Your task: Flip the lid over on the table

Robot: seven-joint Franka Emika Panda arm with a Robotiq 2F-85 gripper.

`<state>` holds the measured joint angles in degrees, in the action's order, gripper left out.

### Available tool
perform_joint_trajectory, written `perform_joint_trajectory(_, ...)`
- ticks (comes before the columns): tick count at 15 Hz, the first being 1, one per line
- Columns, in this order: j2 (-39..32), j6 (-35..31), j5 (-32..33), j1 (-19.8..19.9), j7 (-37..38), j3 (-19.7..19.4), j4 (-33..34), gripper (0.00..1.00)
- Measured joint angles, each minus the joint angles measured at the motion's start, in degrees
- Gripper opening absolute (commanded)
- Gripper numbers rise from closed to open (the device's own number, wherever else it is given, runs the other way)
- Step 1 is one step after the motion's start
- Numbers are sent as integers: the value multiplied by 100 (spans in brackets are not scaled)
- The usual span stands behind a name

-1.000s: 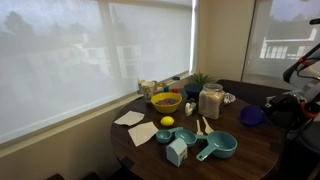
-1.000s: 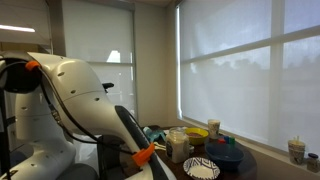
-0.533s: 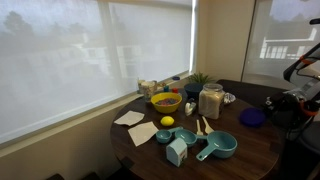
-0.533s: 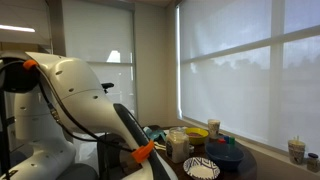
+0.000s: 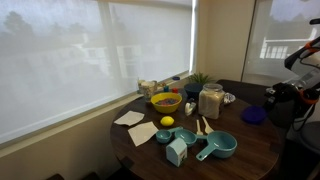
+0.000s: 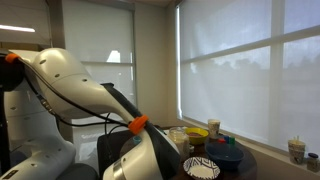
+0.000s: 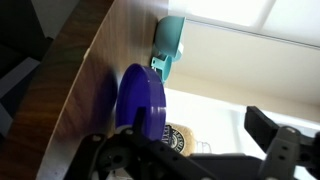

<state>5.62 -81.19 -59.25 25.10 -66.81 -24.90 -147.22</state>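
The hand is hovering above the tabletop with its fingers standing wide apart, gripping nothing. The lid is tilted up off the wood just beside one finger, and a teal cup is sitting just beyond the lid.

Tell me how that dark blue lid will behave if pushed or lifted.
The lid looks flat and rigid, so it probably keeps its shape. Once flat on the smooth table, it likely slides rather than rolls. Its thin edge may resist gripping.
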Motion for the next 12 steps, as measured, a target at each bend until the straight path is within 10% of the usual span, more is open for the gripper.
perform_joint_trajectory(12, 853, -1180, 1879, -465, 2208, 778, 455, 100)
